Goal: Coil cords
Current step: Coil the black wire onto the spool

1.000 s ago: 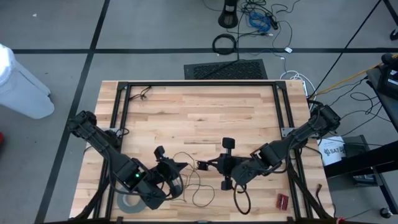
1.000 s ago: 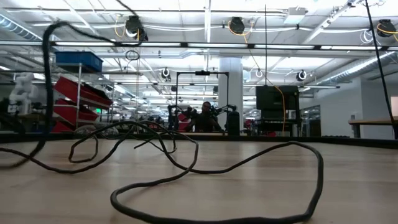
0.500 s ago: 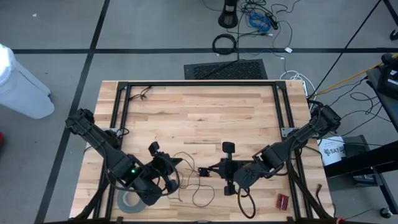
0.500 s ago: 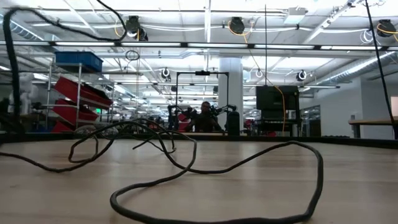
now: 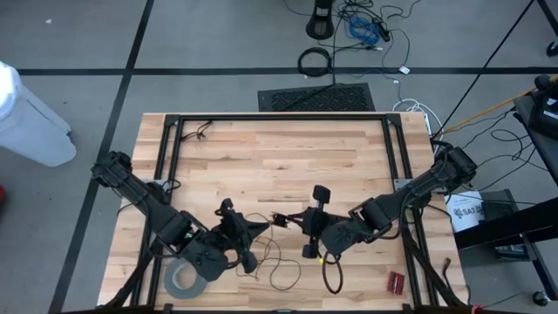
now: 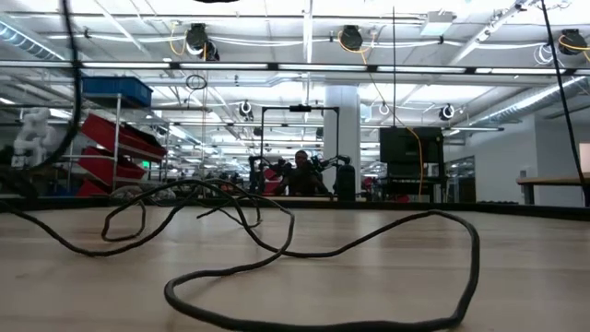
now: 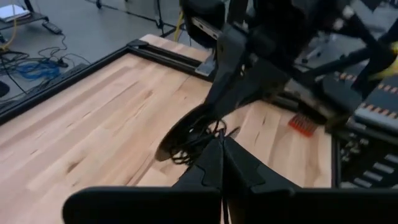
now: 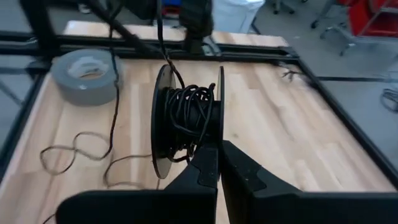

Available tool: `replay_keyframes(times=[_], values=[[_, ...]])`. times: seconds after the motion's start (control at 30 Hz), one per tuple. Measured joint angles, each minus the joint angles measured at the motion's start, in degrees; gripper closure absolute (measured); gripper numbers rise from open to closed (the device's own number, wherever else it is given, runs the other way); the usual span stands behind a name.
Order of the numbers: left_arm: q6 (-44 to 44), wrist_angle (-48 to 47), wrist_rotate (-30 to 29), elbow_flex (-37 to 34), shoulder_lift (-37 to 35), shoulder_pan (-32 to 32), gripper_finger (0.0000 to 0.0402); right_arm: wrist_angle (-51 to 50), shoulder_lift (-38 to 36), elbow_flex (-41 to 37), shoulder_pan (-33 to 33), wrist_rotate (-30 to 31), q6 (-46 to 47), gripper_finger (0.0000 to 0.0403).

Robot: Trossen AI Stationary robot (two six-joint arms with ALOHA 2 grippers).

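Butcher-block wooden tabletop (image 5: 279, 157) edged by a black metal frame, near corners cut off by the lower border of the high view. Left arm (image 5: 139, 196) and right arm (image 5: 418, 187), both dark and jointed, reaching in from the left and right sides toward the middle of the near half. Black ribbed mat (image 5: 318, 98) on the floor beyond the far edge. White box (image 5: 466, 212) beside the right arm, printed letters "SAT" readable, remainder hidden. Wide grey tape roll (image 5: 183, 279), matte, lying flat at the near left corner, partly covered by the left arm. Thin dark wire (image 6: 476, 258) trailing in loose irregular loops over the near middle of the tabletop, one end wound in a tangled bundle on a small round black disc (image 8: 186, 118) with thin flat flanges standing on edge. Disc located between the two sets of jaws, at the middle of the near half; underside contact with the tabletop not discernible. Right jaws clenched, tips touching the lower rim of the disc; actual hold not confirmable. Left jaws clenched, tips just beside the wound bundle; one strand rising from the disc toward them, contact point hidden. Small red ribbed item (image 5: 396, 281) near the right near corner, identity unclear.
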Motion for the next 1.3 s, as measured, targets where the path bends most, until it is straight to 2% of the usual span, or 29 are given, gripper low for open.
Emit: replay_keyframes(times=[0.23, 0.47, 0.77, 0.97, 1.3], values=[[-0.7, 1.4, 0.0, 0.0, 0.0, 2.4, 0.0399, 0.0, 0.6, 0.0, -1.2, 4.2, 0.4, 0.0403], [-0.5, 4.6, 0.0, 0.0, 0.1, 3.9, 0.0399, 0.0, 0.8, 0.0, -1.2, 5.0, 0.9, 0.0403], [1.4, 8.8, 0.5, 0.0, 3.1, 4.2, 0.0399, 1.3, 0.8, 0.0, -1.3, 6.4, 0.6, 0.0403], [1.4, 9.8, 0.4, 0.0, 4.9, 4.2, 0.0398, 0.9, 0.8, 0.0, -1.8, 10.2, 0.6, 0.0403], [1.6, 10.0, 0.6, 0.0, 5.2, 4.2, 0.0351, 2.0, 0.8, 0.0, -3.8, 10.4, -0.8, 0.0403]])
